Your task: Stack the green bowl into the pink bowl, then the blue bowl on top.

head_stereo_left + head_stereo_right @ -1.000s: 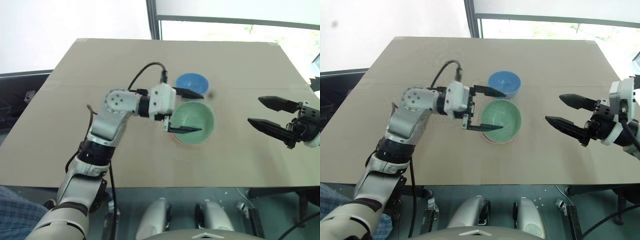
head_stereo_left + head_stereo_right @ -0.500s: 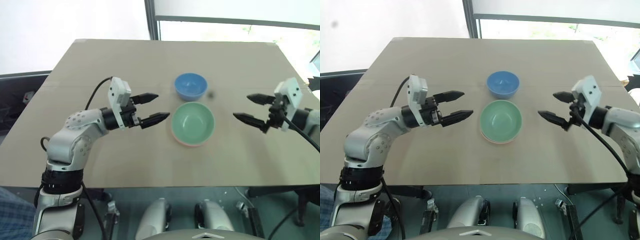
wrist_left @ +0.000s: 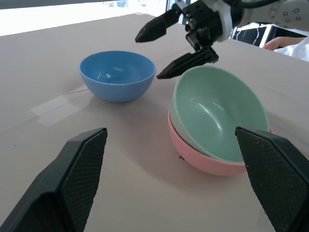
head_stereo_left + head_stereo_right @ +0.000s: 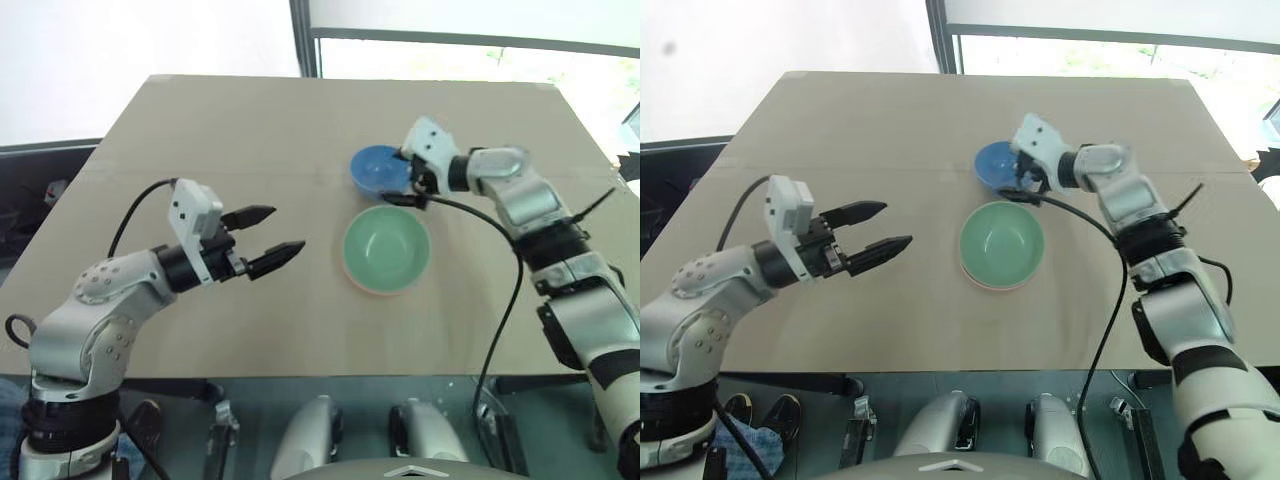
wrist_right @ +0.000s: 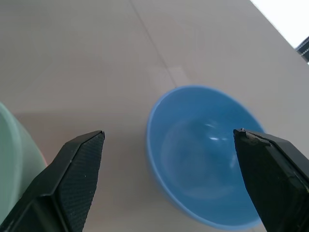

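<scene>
Left eye view is showing the green bowl (image 4: 387, 247) sitting nested inside the pink bowl (image 3: 212, 164) on the bench (image 4: 200, 140). The blue bowl (image 4: 378, 170) is standing just beyond the green bowl. The right gripper (image 4: 408, 178), fingers spread and empty, is hovering at the blue bowl; the left gripper (image 4: 264, 238), fingers apart, is hanging well left of the green bowl.

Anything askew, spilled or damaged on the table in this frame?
One thing: the pale mint green plastic bowl sits tilted inside the salmon pink plastic bowl, not nested flat, its rim higher on one side. The sky blue plastic bowl stands upright on the table. No spill or damage shows.
</scene>
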Robot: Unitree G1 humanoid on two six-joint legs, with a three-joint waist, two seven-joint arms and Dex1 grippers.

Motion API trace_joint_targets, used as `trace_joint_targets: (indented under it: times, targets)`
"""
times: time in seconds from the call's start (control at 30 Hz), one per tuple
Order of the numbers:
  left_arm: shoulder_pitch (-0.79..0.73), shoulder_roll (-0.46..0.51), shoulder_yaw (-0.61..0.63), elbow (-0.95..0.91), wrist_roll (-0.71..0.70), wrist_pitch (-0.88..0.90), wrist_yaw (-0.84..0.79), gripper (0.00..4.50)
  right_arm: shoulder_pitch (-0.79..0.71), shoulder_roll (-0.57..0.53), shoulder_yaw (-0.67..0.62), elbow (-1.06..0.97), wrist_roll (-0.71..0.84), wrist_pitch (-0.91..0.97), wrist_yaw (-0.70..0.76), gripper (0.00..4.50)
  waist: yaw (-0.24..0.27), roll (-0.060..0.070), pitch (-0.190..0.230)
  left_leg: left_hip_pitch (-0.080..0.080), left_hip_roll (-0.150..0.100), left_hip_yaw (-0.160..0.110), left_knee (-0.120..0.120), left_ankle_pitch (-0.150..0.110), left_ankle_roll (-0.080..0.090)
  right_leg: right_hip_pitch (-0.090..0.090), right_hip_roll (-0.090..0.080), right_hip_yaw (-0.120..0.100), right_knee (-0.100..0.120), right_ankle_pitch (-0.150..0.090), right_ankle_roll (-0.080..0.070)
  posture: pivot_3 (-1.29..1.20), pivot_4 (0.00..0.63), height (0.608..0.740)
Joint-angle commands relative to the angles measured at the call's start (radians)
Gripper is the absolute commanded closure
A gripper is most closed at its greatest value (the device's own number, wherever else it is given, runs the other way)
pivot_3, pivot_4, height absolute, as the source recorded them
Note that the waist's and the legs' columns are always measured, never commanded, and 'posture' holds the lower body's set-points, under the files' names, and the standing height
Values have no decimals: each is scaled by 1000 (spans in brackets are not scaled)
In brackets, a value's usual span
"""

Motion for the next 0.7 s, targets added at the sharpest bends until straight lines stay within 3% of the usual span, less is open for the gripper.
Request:
trace_joint_targets:
  times: [0.03,0.2,0.23,0.3,0.33,0.6,0.7]
  targets:
    - [40,2,57,-92,-50,12,38,21,-91,60,-7,153,-55,-61,-41,0,-8,0,0,0,0,0,0,0,0,0,0,0,0,0,0,0,150,740]
    - [81,8,85,-122,-79,15,69,21,-153,124,-3,351,-135,-122,-112,0,-26,0,0,1,0,0,-1,1,-3,0,0,0,2,0,0,0,150,740]
    - [86,9,89,-125,-82,16,76,0,-161,134,0,379,-152,-135,-125,519,-25,0,0,2,0,0,-2,2,-3,0,1,0,2,0,0,0,150,740]
    - [93,12,93,-126,-83,13,85,0,-172,149,0,417,-175,-157,-140,797,-26,1,0,2,0,0,-2,2,-4,0,1,0,3,0,0,0,150,740]
    - [96,11,93,-126,-80,8,89,0,-176,156,-2,431,-183,-168,-144,1365,-26,1,0,2,0,0,-2,2,-4,0,1,0,3,0,-1,0,150,740]
    - [94,11,80,-115,-76,-14,98,0,-188,181,-25,478,-221,-207,-145,4386,-27,1,0,2,0,-1,-2,2,-4,-1,1,0,3,0,-1,0,150,740]
    - [91,10,74,-112,-73,-20,99,0,-189,181,-34,480,-224,-211,-141,4386,-28,1,0,2,0,-1,-2,2,-4,-1,1,0,3,0,-1,0,150,740]
